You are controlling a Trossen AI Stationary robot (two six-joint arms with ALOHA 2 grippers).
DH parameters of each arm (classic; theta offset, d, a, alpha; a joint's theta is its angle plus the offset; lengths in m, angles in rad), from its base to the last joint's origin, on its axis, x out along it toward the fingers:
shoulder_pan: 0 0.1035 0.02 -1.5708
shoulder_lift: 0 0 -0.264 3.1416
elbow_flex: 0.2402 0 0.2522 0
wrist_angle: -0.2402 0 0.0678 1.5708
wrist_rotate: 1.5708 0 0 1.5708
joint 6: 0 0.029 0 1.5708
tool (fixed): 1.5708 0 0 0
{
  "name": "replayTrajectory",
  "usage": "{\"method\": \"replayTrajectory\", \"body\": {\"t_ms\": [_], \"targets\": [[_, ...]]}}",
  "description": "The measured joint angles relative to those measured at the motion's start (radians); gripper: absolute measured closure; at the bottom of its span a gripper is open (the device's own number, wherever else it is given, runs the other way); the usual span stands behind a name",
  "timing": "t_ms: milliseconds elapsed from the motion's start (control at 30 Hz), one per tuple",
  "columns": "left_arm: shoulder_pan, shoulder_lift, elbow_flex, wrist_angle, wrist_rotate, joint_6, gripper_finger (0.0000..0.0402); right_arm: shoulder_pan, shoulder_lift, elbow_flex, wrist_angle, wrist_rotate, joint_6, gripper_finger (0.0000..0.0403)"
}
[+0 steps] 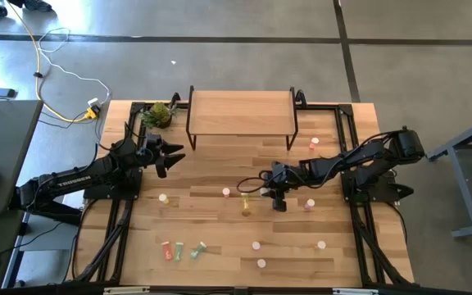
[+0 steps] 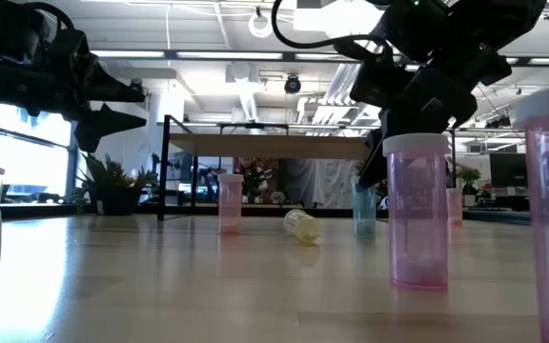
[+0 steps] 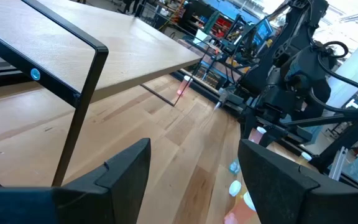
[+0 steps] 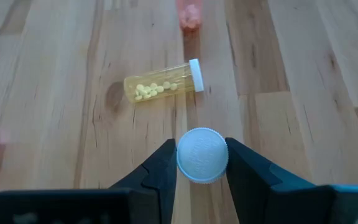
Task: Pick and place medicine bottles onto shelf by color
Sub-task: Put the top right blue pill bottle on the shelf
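Note:
My right gripper (image 4: 202,155) slants down over the middle of the table (image 1: 220,164) and is shut on a small upright blue-green bottle (image 2: 363,210) with a white cap. A yellow bottle (image 4: 163,84) lies on its side just beyond it. Pink bottles (image 2: 417,210) (image 2: 230,202) stand around it on their bases. The shelf (image 1: 240,115) stands on thin black legs at the table's far edge, its wooden top bare. My left gripper (image 1: 174,156) hangs open at the far left, close to the shelf's left legs, holding nothing. My right gripper pinches the bottle's round white cap (image 4: 185,158) between its two fingers, one on each side of the rim. The fingers come slanting down from the table's right side. The bottle stands upright with its base on the table (image 2: 363,233).
More bottles lie near the front left (image 1: 183,250) and stand at the front middle (image 1: 256,245). One pink bottle (image 1: 314,143) stands by the shelf's right legs. A green leafy object (image 1: 161,115) sits left of the shelf. Black rails (image 1: 109,221) run along both table sides.

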Motion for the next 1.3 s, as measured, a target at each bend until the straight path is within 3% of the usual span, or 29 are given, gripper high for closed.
{"method": "replayTrajectory", "body": {"t_ms": [267,633,933,1300], "targets": [[0.0,0.0,0.0,0.0,0.0,0.0,0.0168,0.0,0.0,0.0,0.135,0.003,0.168,0.0295],[0.0,0.0,0.0,0.0,0.001,0.0,0.0168,-0.032,-0.001,0.178,0.111,0.205,0.141,0.0295],[0.0,0.0,0.0,0.0,0.001,0.0,0.0168,-0.13,-0.001,0.411,-0.158,0.311,0.046,0.0295],[0.0,0.0,0.0,0.0,0.001,0.0,0.0168,-0.284,-0.001,0.6,-0.39,0.314,-0.084,0.0295]]}}
